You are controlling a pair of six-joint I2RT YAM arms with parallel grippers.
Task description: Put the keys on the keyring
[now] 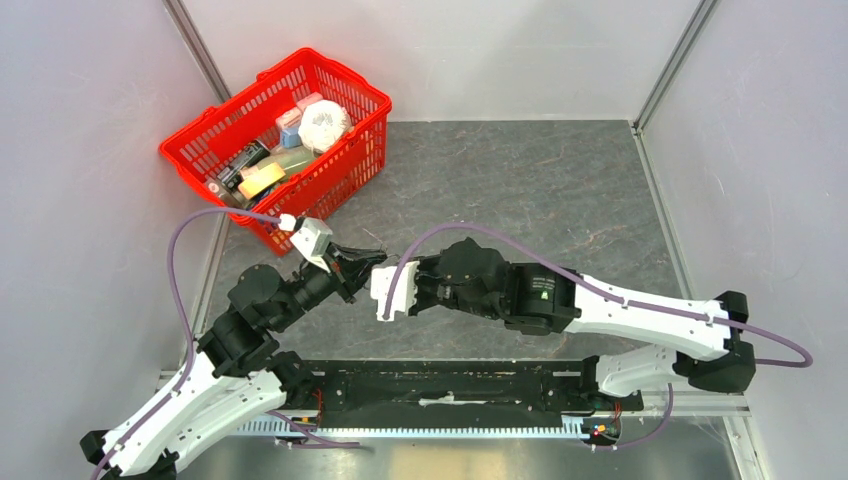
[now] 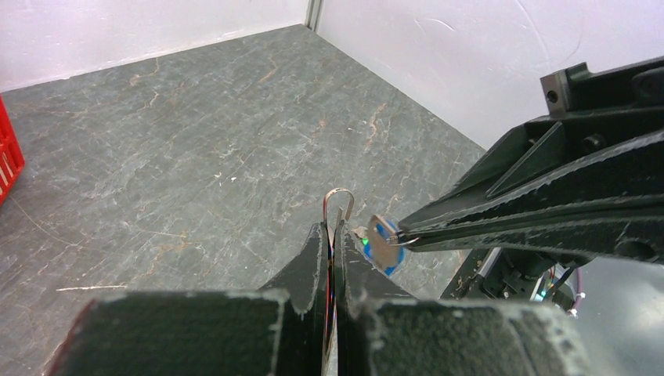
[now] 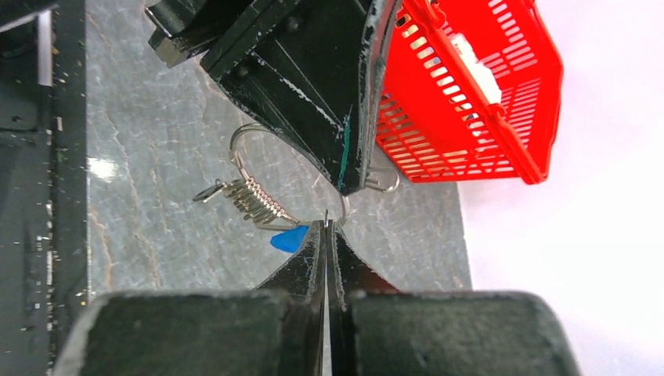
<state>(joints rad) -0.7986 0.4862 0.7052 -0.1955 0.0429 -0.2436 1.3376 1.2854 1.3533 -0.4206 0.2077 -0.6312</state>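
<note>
The left gripper (image 2: 333,229) and right gripper (image 3: 326,229) meet tip to tip above the table (image 1: 540,190). They are left of its middle and just on the near side of the red basket (image 1: 203,152), which sits in the far-left corner with packets inside. The left fingers (image 2: 312,262) are pressed together on the keyring (image 3: 235,146). In the left wrist view a narrow loop of its wire pokes out past their tips. In the right wrist view the rest of the ring curves out on the other side of the gripper. A tight silver coil is wound around that wire. The right fingers (image 3: 307,262) are closed too, with no gap showing between them, and pinch a blue key (image 2: 384,244) at their very tips. Its blue head shows beside the fingertips in the right wrist view, and in the left wrist view a grey round part lies in front of the blue. The key sits just beside the ring's wire, next to the left fingertips; whether it touches the wire cannot be told. From above, both grippers' tips are dark and overlap, so key and ring cannot be made out there.
</note>
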